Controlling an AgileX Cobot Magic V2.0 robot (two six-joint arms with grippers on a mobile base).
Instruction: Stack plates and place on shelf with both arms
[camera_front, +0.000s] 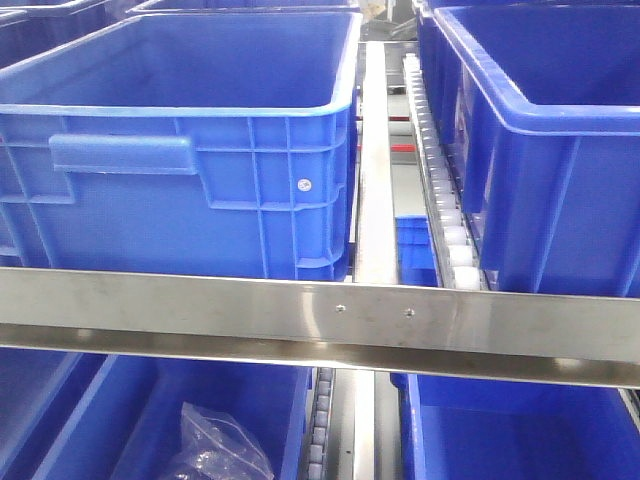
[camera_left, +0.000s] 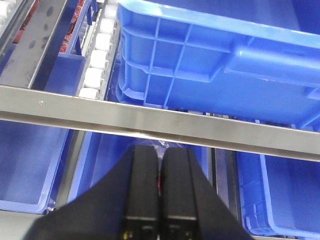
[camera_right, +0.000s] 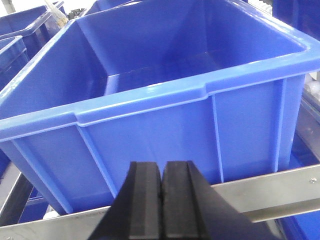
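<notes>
Both my black end effectors, left and right, are hanging clenched, empty, before the brushed steel shelf rail carrying blue plastic crates.

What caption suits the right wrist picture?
Shut right gripper facing an empty blue crate on the shelf rail.
</notes>
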